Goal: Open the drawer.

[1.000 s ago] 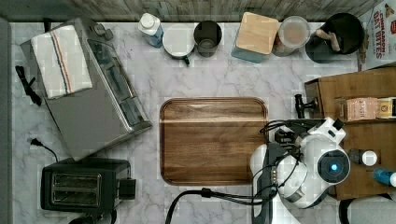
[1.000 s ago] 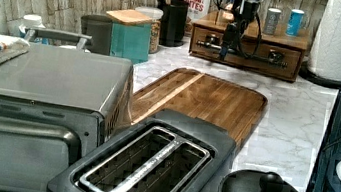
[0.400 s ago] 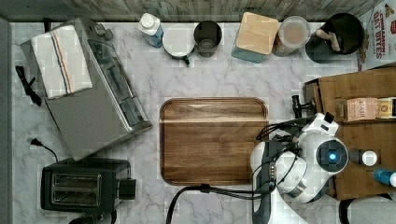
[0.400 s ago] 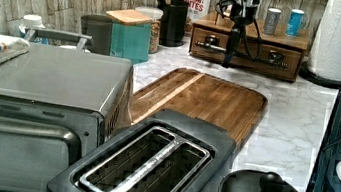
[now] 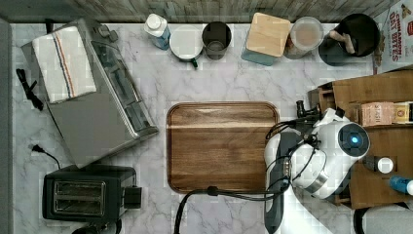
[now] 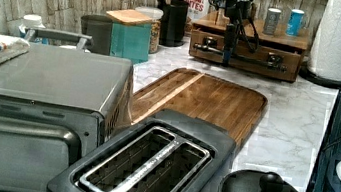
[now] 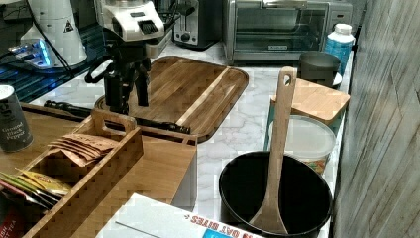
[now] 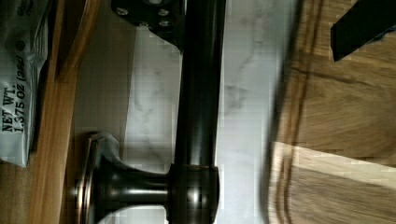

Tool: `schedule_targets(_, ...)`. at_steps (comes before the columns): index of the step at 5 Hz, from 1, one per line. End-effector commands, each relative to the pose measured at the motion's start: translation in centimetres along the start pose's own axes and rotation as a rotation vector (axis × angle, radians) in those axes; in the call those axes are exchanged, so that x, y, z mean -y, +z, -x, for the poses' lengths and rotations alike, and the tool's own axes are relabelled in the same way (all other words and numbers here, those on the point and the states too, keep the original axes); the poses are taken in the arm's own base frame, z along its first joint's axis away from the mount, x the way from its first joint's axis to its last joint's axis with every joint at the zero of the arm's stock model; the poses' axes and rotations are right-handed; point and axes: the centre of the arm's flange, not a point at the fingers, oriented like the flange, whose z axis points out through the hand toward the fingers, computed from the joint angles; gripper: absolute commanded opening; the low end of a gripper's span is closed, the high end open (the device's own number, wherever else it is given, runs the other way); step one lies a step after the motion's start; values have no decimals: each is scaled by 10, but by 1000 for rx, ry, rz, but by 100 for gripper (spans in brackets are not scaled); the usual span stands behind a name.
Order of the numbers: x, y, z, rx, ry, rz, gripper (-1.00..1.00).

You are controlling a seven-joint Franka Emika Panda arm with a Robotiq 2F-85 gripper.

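The drawer [image 6: 263,68] is the front of a small wooden cabinet [image 5: 380,87] at the top view's right. Its long black bar handle [image 6: 256,61] [image 7: 163,125] stands on two posts. My gripper [image 6: 226,58] [image 7: 126,101] points down at the handle, open, near the end at the left view's left. In the wrist view the handle [image 8: 201,116] runs between the fingers [image 8: 154,18]: one is close against the bar, the other is well clear of it. One post [image 8: 140,191] meets the drawer front [image 8: 51,154]. In the top view the gripper [image 5: 303,113] sits between tray and cabinet.
A flat wooden tray [image 5: 221,146] lies just in front of the drawer. Tins, a bottle and a tea organiser [image 7: 74,158] stand on the cabinet. A black pot with a wooden spoon [image 7: 275,198], jars, a toaster oven [image 5: 97,97], a toaster [image 5: 87,195] and a paper-towel roll [image 6: 340,39] ring the counter.
The arm has shifted toward the top view's top and the gripper has turned a little, and its fingers now straddle the handle bar. The drawer has not moved.
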Motion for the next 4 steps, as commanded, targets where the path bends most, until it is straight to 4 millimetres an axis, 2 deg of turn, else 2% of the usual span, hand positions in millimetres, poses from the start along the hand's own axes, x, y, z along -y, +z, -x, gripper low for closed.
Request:
schedule_targets(1, 176, 42, -29, 1, 68, -111, 100)
schedule_targets(2, 229, 41, -35, 14, 54, -111, 100)
schedule_targets(3, 260, 42, -40, 13, 22, -114, 100)
schedule_targets(4, 279, 35, -39, 6, 2, -113, 100)
